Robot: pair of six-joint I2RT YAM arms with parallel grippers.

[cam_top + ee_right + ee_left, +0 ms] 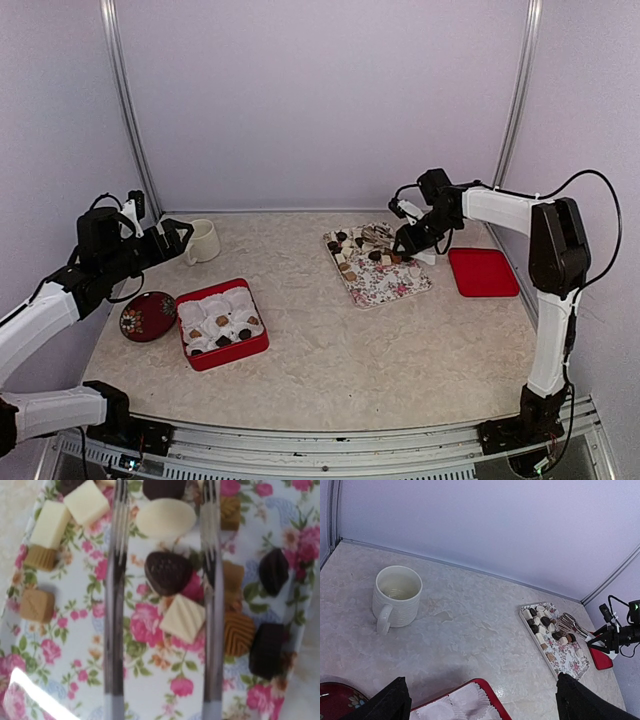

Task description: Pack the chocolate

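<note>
Hovering my right gripper (pixel 403 242) over the floral tray (pixel 400 290) by the far edge of the table (pixel 330 370) (open tabletop is lying nearer me), I am gripping metal tongs (pixel 116 605), half-spread, straddling a dark chocolate (pixel 167 572); a cream oval chocolate (pixel 165 517) is lying crosswise between them. My left gripper (pixel 481 680) is gaping wide, empty.

Chocolate (pixel 345 266) lies on the tray (pixel 400 285), lid (pixel 483 272) to its right; mug (pixel 203 241) behind box (pixel 232 357), dish (pixel 148 316) left of it
</note>
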